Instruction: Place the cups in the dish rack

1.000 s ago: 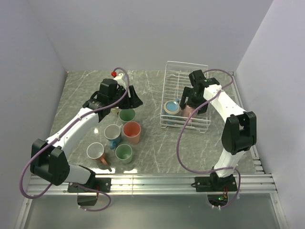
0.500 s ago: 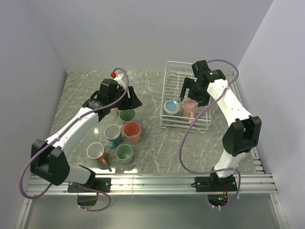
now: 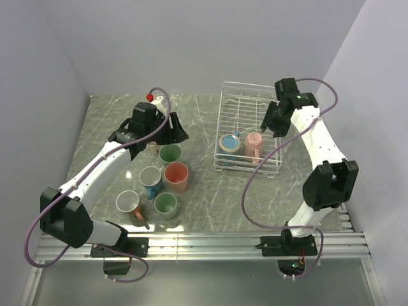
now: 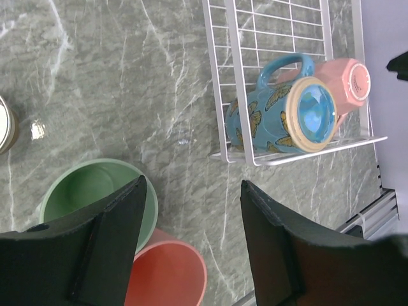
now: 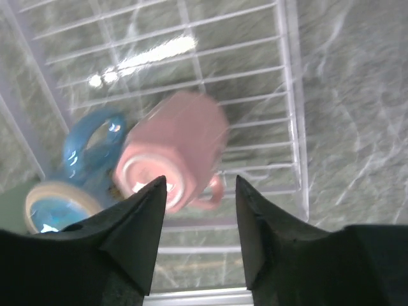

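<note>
The white wire dish rack (image 3: pixel 249 102) stands at the back right. Two cups stand in it upside down: a blue patterned one (image 3: pixel 228 143) and a pink one (image 3: pixel 254 144). My right gripper (image 3: pixel 273 125) hovers above the rack's right side, open and empty; the pink cup (image 5: pixel 175 150) and blue cup (image 5: pixel 83 166) lie below it. My left gripper (image 3: pixel 174 131) hangs open over the table near a green cup (image 4: pixel 83 191) and a salmon cup (image 4: pixel 169 274), touching neither. From there the rack (image 4: pixel 223 76) shows at the upper right.
A cluster of cups stands left of centre: green (image 3: pixel 169 153), salmon (image 3: pixel 176 176), grey with a blue handle (image 3: pixel 150 178), a second green (image 3: pixel 166 204) and a white-rimmed one (image 3: pixel 129 204). A metallic cup (image 4: pixel 5 124) sits at the left edge. Walls enclose three sides.
My right gripper let go of the pink cup in the rack, then lifted and drew back to the right with its jaws narrowing. The left arm barely moved.
</note>
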Controlling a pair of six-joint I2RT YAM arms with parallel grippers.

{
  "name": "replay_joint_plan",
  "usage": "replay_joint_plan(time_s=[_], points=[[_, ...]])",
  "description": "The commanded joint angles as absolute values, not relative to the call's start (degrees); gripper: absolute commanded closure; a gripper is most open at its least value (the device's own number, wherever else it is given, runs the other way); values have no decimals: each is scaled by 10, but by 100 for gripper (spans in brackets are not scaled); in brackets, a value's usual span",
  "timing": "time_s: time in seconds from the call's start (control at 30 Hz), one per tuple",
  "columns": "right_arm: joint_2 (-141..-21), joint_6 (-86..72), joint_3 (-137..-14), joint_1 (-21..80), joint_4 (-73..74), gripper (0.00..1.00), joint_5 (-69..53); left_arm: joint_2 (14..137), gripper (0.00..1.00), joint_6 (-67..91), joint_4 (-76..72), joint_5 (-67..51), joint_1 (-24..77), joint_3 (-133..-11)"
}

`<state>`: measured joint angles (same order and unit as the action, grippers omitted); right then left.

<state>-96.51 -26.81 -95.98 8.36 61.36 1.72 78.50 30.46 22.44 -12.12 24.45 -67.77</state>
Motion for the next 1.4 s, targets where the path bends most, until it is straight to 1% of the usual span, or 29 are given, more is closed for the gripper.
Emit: replay_joint_plan(time_s=[0.0,0.03,0.13,0.17,0.4,0.73,0.8,0.87,0.9,0.97,1.03,1.1,1.17,1.2,1.37], points=[[-992,-260,-975,57,591,51,26,752,34,295,238,-113,243,-702],[-997,-259,-975,54,585,56,28,750,34,295,244,-112,243,-702],[-1008,-258,-961,54,569,66,32,739,34,294,252,-103,243,-702],[-1009,-258,-954,54,563,67,32,734,34,295,254,-102,243,-700],[-1003,-259,-881,76,530,68,23,726,34,301,258,-98,243,-694],[-953,-254,-828,102,514,69,2,736,34,284,275,-78,243,-686],[-941,-248,-819,103,513,69,4,740,34,280,285,-61,243,-687],[-930,-235,-818,112,521,69,32,751,35,272,313,-34,243,-693],[-919,-231,-819,116,526,68,50,757,35,268,325,-4,244,-696],[-905,-231,-820,124,540,64,94,769,36,255,352,22,243,-700],[-882,-235,-817,124,551,47,109,774,37,247,361,49,243,-697],[-864,-235,-819,129,556,36,112,773,38,243,361,65,243,-690],[-855,-234,-834,144,571,29,130,773,39,245,357,73,243,-680],[-853,-235,-841,150,583,26,134,778,39,248,355,77,243,-675],[-840,-247,-874,191,609,25,142,809,43,256,363,95,243,-676]])
